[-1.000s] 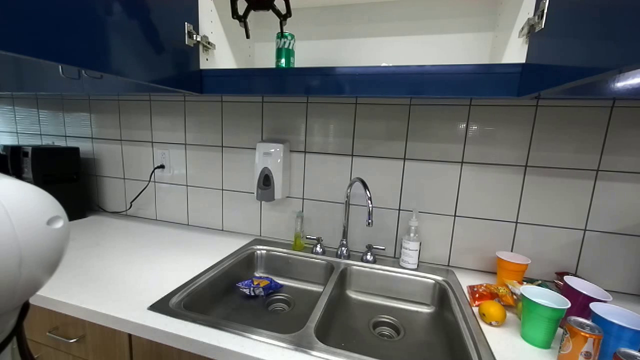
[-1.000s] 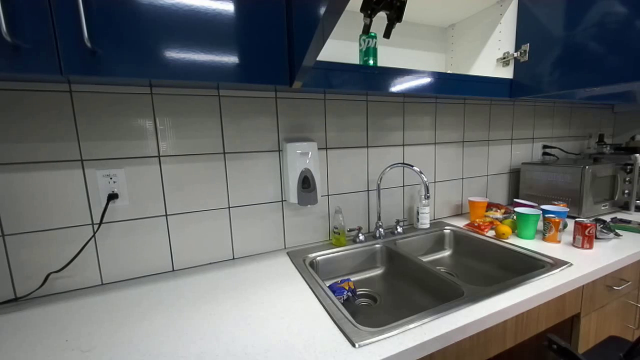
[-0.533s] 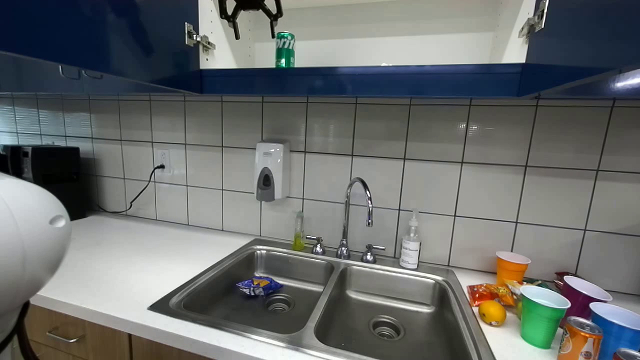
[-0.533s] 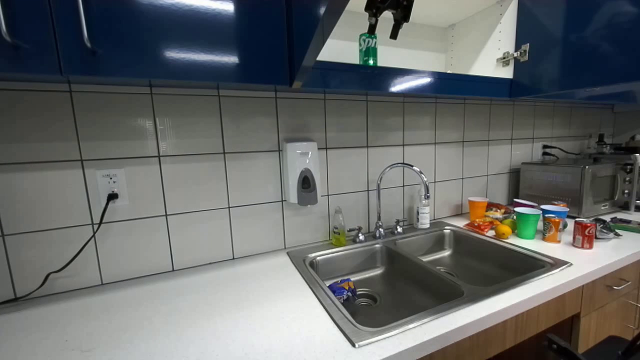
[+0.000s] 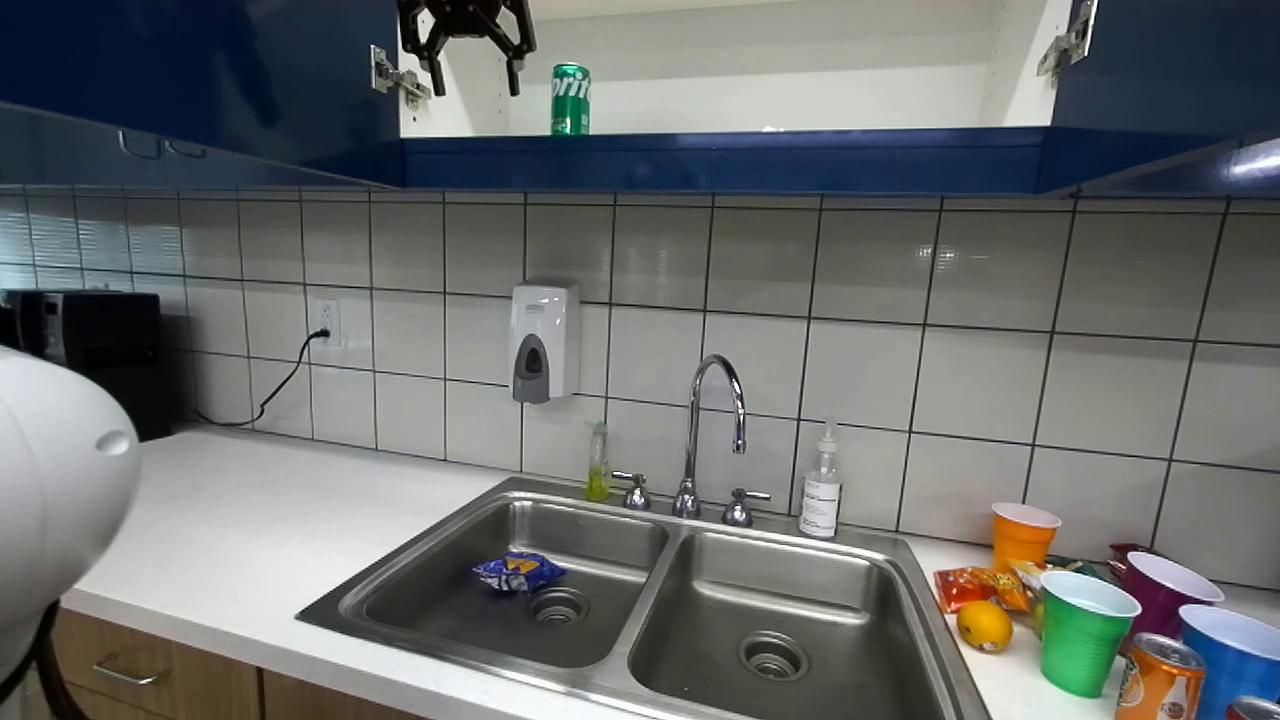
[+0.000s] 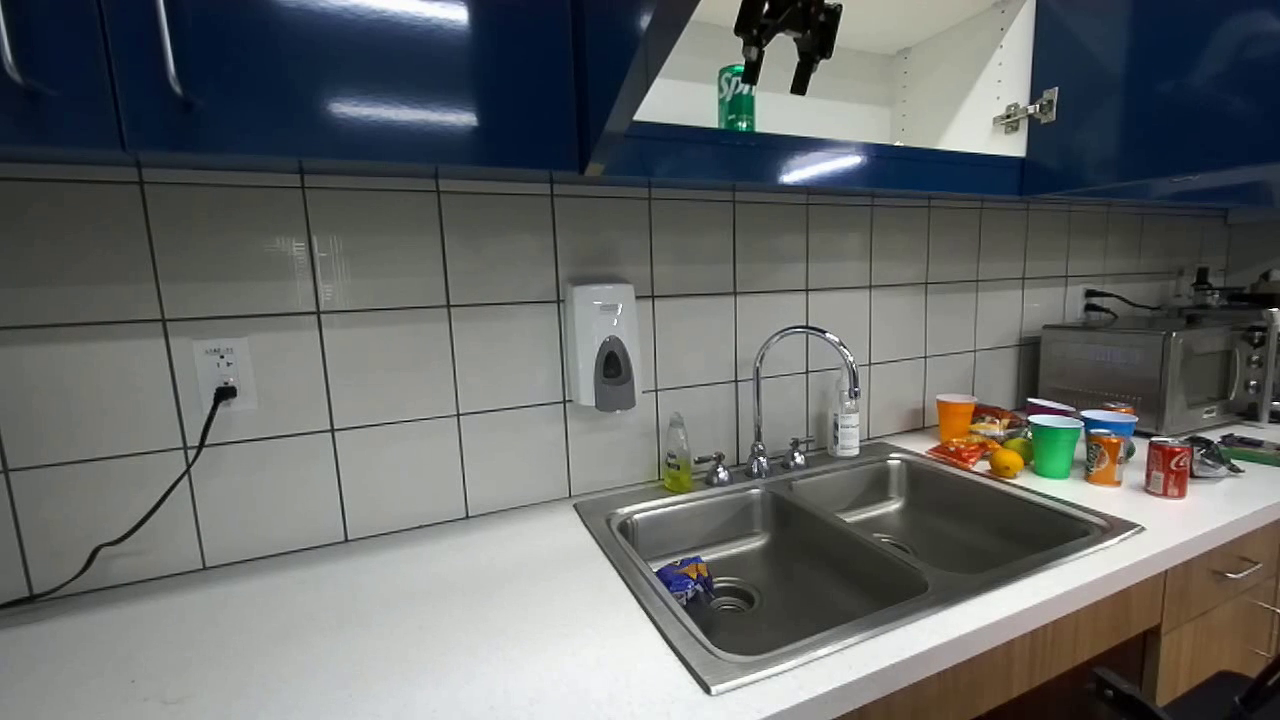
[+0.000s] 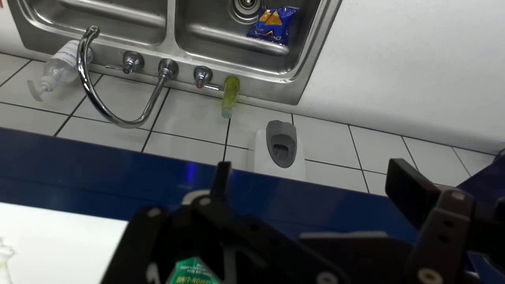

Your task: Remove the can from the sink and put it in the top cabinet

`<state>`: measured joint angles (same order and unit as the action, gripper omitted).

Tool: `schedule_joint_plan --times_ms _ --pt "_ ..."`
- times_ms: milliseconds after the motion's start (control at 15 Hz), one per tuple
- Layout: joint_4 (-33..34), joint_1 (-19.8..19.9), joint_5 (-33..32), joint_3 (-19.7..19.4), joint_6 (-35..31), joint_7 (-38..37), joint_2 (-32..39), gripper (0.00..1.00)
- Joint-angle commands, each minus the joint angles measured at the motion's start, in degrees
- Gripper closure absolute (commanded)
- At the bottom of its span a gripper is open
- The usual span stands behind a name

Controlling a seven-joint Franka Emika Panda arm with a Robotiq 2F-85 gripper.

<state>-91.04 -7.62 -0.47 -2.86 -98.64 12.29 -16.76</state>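
Black two-fingered gripper point(image 5: 476, 90): had drawn away from the green cylindrical metal can point(image 5: 571, 99) since the earlier frames, its fingertips lower in both exterior views.
Fingers point(image 5: 514, 80): were spread wide, apart from the can.
Can point(image 6: 733, 108): had kept its place, upright in the dark blue top cabinet point(image 5: 720, 162) with the white interior, near the gripper; in an exterior view one fingertip crossed in front of its upper edge.
Wrist view: showed only a green, lettered piece of the can, partly hidden behind the gripper.
Cabinet doors point(image 5: 1160, 70): stood swung out on either side of the gripper.
Double-basin stainless steel sink point(image 5: 648, 600): lay well below the gripper.
Shiny blue-purple snack bag point(image 7: 272, 25): lay in the basin on the left in both exterior views, just beside the drain point(image 5: 558, 605), well below the gripper.
Chrome gooseneck faucet point(image 5: 692, 430): rose from the sink's back ledge, below the gripper.
White and grey plastic wall dispenser point(image 5: 547, 330): hung on the white tiled wall point(image 5: 870, 270), below the gripper.
Clear bottle with yellow-green liquid point(image 6: 678, 465): stood on the back ledge beside the faucet, well below the gripper.
Green plastic cup point(image 5: 1088, 640): stood on the white countertop point(image 6: 400, 620) beside the sink, well below and well apart from the gripper.
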Motion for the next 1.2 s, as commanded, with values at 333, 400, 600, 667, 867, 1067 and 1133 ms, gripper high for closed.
schedule_joint_plan --times_ms 333,400,600,667,867,1067,1133 --pt "-11.42 1.61 1.2 3.02 -0.89 -4.55 -6.73 0.0" --pt "-12.23 1.68 1.24 3.08 -0.73 -5.21 -7.19 0.0" --pt "-14.93 1.74 1.55 3.17 -0.73 -6.97 -8.64 0.0" --pt "-15.81 1.77 1.59 3.19 -0.78 -7.47 -9.1 0.0" --pt "-18.7 1.71 2.0 3.29 -1.21 -8.45 -10.42 0.0" --pt "-21.8 1.64 2.43 3.5 -2.0 -9.11 -11.5 0.0" --pt "-22.76 1.68 2.41 3.6 -2.03 -9.4 -11.9 0.0"
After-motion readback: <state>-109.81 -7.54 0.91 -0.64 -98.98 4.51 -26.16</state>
